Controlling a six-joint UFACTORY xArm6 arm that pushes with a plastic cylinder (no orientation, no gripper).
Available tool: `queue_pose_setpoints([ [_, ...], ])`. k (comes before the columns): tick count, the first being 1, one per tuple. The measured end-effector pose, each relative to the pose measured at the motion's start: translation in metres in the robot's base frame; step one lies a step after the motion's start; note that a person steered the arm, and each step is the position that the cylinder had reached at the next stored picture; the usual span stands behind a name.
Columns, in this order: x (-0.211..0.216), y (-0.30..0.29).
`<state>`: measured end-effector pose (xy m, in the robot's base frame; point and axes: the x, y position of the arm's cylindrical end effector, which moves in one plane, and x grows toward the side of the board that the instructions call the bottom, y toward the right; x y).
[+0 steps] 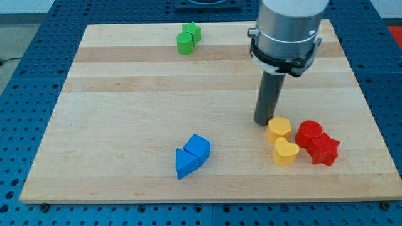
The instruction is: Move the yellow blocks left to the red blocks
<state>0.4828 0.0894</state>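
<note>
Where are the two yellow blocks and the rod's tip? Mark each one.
upper yellow block (279, 129), camera view, on its top face.
lower yellow block (286, 150), camera view, on its heart-shaped top face.
my tip (262, 122), camera view, on the rod's very end, just left of the upper yellow block.

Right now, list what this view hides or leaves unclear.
- My tip: whether it touches the yellow hexagonal block cannot be told; they overlap in the camera view.
- Arm above the grey collar: cut off by the view's top edge.
- Green blocks: small and pressed together, so their shapes are uncertain.
- Red blocks: the front star-like one partly covers the rear one.
</note>
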Motion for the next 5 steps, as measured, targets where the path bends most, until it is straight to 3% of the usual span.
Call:
queue_pose_setpoints([
  [3, 0.062, -0.019],
  [5, 0.068, -0.059],
])
